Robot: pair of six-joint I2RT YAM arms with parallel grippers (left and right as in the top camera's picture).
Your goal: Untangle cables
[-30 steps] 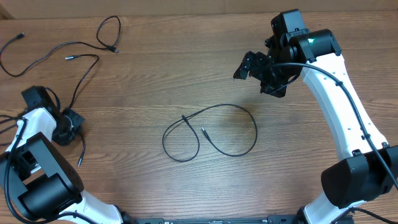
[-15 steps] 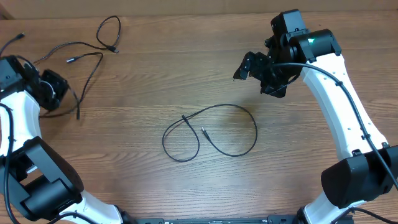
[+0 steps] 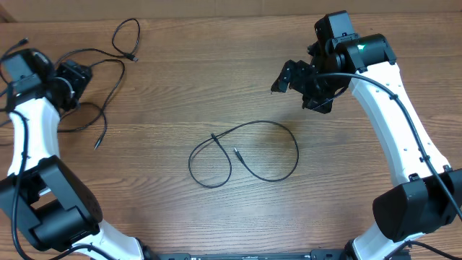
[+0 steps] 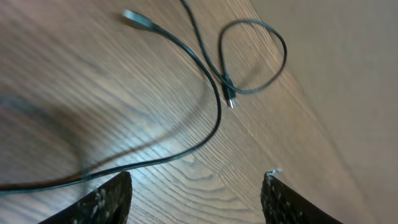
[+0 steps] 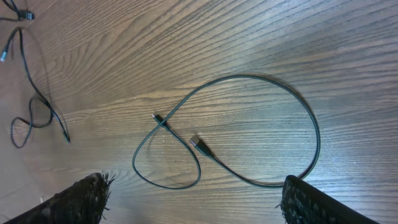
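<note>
Sitting at mid-table is the looped cable (image 3: pixel 256 123), one long black cord crossing over itself, with its plug end lying inside the big loop. Everything else is being placed relative to it.

Right gripper (image 3: pixel 299 96) is hovering up and to the right of the looped cable, well apart from it. Its jaws are standing wide and holding nothing. In the right wrist view the whole loop is showing on the table (image 3: pixel 166 94) between the two finger tips.

Left gripper (image 3: pixel 72 81) is sitting far to the left of the looped cable and higher up. Its fingers are spread too, with nothing between them in the left wrist view. The long cable (image 3: pixel 101 130) is curving around this gripper, and its plug end is lying straight left of the looped cable, about halfway toward the left arm. One strand is running past a left finger (image 4: pixel 109 199); cannot tell if they are touching.

The small cable (image 3: pixel 114 37) is lying further up-left of the looped cable, past the left gripper, curled in one small loop, clear of both grippers.
</note>
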